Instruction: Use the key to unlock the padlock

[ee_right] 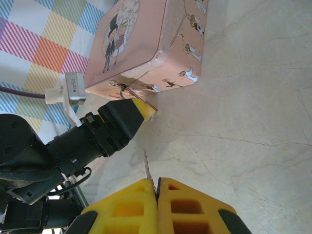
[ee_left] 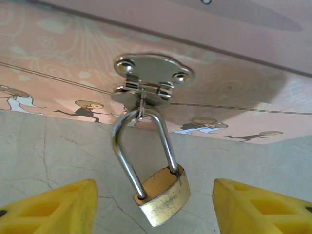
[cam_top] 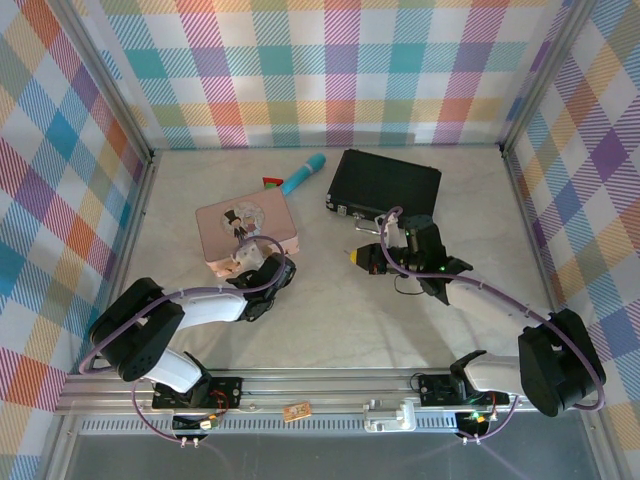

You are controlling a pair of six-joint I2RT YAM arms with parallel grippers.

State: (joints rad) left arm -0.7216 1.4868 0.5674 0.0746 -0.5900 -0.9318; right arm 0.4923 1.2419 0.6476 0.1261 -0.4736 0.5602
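The brass padlock [ee_left: 163, 192] hangs by its silver shackle [ee_left: 124, 156] from the hasp [ee_left: 151, 78] on the side of the pink tin [cam_top: 247, 230]. My left gripper [ee_left: 155, 197] is open, its yellow fingers [ee_left: 53, 207] on either side of the lock body without touching it. My right gripper [ee_right: 157, 184] is shut on the key [ee_right: 147, 168]. The thin blade sticks out ahead of the pads and points toward the padlock [ee_right: 153, 113], still a short way off. In the top view the right gripper [cam_top: 354, 257] sits right of the tin and the left gripper [cam_top: 243, 263] at its near side.
A black case [cam_top: 385, 182] lies at the back right, just behind the right arm. A teal pen-like object [cam_top: 303, 173] rests behind the tin. A small orange-brown tag [cam_top: 295, 411] sits on the front rail. Checked walls enclose the table on three sides.
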